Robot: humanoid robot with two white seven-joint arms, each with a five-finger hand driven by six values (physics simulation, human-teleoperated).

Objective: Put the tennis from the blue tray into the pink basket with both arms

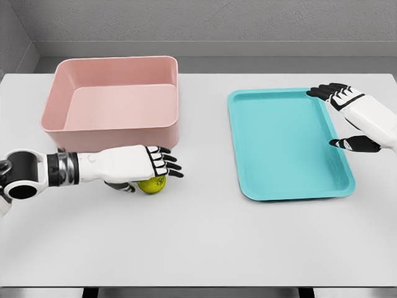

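A yellow-green tennis ball (152, 185) lies on the white table just in front of the pink basket (111, 127), near its front right corner. My left hand (154, 175) reaches in from the left, palm down, directly over the ball; its fingers are stretched out above it and the thumb sits low on the ball's left, so only the ball's lower part shows. The blue tray (285, 146) on the right holds nothing. At the tray's right rim hovers my right hand (336, 118), open, with its fingers spread and holding nothing.
The pink basket stands at the back left and has nothing visible inside. The table's far edge meets a grey wall. Bare table lies between the basket and the tray and along the front.
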